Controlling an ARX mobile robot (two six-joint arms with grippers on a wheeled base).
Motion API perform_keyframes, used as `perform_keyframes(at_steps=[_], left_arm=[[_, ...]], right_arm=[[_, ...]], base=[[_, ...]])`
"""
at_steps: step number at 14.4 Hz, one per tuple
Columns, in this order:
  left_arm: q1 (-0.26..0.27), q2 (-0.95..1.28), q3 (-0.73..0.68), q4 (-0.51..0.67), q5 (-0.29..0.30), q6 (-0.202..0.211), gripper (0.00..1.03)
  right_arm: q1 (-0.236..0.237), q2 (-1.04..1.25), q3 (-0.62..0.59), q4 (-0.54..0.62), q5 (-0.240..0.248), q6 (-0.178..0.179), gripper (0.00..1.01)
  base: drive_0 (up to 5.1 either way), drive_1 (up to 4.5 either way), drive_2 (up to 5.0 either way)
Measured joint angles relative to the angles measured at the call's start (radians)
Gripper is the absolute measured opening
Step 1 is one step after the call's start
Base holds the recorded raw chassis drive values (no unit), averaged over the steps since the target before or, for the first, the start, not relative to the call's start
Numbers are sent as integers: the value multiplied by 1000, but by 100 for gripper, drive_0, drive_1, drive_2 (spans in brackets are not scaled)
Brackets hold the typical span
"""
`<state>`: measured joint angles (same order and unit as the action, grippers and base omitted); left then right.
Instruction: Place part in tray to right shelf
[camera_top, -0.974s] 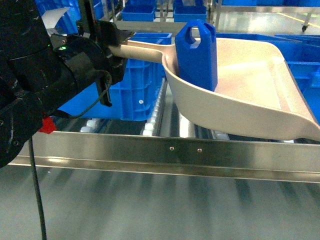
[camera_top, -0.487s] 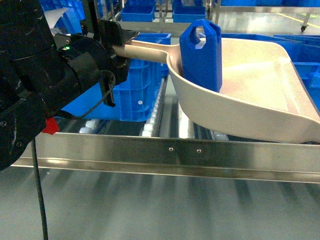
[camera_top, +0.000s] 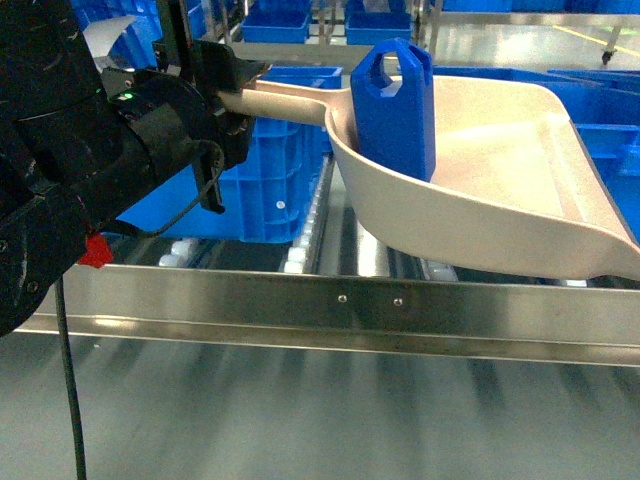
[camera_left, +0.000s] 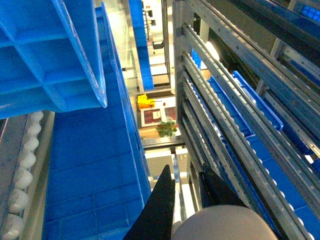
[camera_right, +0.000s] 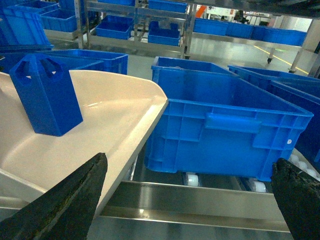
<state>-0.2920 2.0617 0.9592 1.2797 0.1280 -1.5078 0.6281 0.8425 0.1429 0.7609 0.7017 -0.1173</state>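
The beige tray (camera_top: 500, 200) hangs tilted over the right shelf's steel front rail (camera_top: 350, 310) and its white rollers (camera_top: 300, 255). The blue part (camera_top: 395, 110) stands upright inside the tray, near the handle end. My left gripper (camera_top: 238, 92) is shut on the tray's handle (camera_top: 290, 100); in the left wrist view its black fingers (camera_left: 160, 210) flank the rounded handle end (camera_left: 225, 225). My right gripper (camera_right: 187, 200) is wide open and holds nothing, just right of the tray (camera_right: 115, 115) and the part (camera_right: 45, 95), above the rail (camera_right: 200, 200).
A large blue crate (camera_right: 225, 125) sits on the rollers right of the tray, and another crate (camera_top: 260, 170) stands behind the left gripper. More blue crates and steel racks (camera_top: 300, 20) fill the background. Roller tracks (camera_left: 235, 135) run alongside the left gripper.
The tray with the part swung slightly to the right, then back left, and now sits about where it was a second ago. The left gripper kept its hold.
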Motion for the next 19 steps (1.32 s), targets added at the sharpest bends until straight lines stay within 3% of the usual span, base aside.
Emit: perform_keyframes(at_steps=[19], left_arm=[[0, 0, 0, 0, 0, 0, 12]], right_arm=[[0, 0, 0, 0, 0, 0, 98]], base=[[0, 0, 0]])
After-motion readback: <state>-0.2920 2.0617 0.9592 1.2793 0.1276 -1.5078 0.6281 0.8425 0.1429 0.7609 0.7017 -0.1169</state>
